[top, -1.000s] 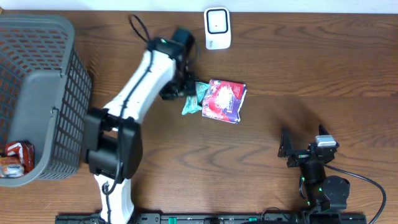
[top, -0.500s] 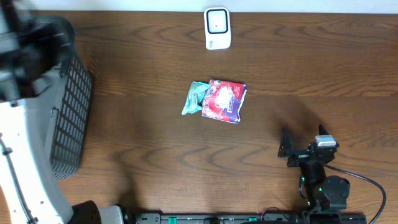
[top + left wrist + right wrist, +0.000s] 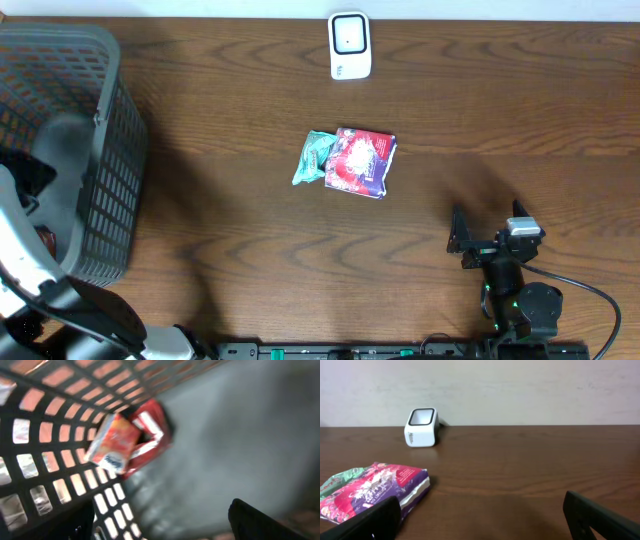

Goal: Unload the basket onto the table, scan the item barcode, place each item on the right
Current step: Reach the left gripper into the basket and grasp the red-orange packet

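Left tool [image 3: 160, 517] wide open, empty, above the basket [image 3: 110, 150], orange packet [image 3: 114, 442] ahead of it. Right tool [image 3: 481, 510] fully open, empty, well apart from the red-purple snack packet [image 3: 362, 160] mid-surface; green packet [image 3: 312, 158] touches that one, scanner [image 3: 349, 45] beyond.

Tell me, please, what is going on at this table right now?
The left gripper hangs open and empty over the grey basket, above an orange packet and a red packet. The right gripper sits idle, open. A red-purple packet and a green packet lie mid-table, short of the scanner.
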Controlling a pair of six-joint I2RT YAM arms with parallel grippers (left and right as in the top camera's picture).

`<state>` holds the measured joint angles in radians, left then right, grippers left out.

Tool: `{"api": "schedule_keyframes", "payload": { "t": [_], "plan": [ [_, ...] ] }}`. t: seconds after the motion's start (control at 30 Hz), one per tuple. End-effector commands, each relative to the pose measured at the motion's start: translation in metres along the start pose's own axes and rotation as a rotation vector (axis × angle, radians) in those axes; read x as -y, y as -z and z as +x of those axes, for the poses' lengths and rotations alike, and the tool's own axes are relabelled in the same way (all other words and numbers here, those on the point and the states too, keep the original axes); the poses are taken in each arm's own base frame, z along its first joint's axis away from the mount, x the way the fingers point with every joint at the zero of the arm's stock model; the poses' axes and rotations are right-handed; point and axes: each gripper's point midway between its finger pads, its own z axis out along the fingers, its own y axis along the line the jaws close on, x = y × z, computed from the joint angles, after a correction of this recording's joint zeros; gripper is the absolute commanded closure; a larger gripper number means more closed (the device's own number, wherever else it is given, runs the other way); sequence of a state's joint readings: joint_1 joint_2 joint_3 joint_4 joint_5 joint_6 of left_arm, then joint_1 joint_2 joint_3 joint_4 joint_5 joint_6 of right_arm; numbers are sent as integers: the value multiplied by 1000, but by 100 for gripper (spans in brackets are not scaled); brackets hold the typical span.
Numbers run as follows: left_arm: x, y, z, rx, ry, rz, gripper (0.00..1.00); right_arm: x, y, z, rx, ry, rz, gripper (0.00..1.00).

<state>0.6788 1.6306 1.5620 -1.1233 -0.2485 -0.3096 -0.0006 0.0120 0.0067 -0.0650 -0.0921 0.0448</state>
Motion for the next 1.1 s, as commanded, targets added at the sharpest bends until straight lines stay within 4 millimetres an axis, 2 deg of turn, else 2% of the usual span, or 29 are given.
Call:
{"api": "schedule_keyframes", "payload": {
  "t": [0.0,0.27,0.57,0.9,0.93,0.97,1.03,1.07],
  "plan": [
    [-20,-25,-1,-1,-8,-101,15,2,0,0,1,-11,10,1],
    [-13,-72,-11,-27,-30,-106,12,2,0,0,1,-11,10,1],
    [-5,-131,8,-157,-84,-168,13,2,0,0,1,-11,10,1],
    [-12,-171,32,-261,-101,-280,17,2,0,0,1,-11,10,1],
    [-12,-174,34,-269,-104,-283,22,2,0,0,1,-11,10,1],
    [-12,-175,36,-278,-108,-286,37,2,0,0,1,-10,10,1],
    [-13,-175,37,-281,-110,-287,79,2,0,0,1,-11,10,1],
    [-13,-175,36,-280,-110,-286,89,2,0,0,1,-11,10,1]
  ]
}}
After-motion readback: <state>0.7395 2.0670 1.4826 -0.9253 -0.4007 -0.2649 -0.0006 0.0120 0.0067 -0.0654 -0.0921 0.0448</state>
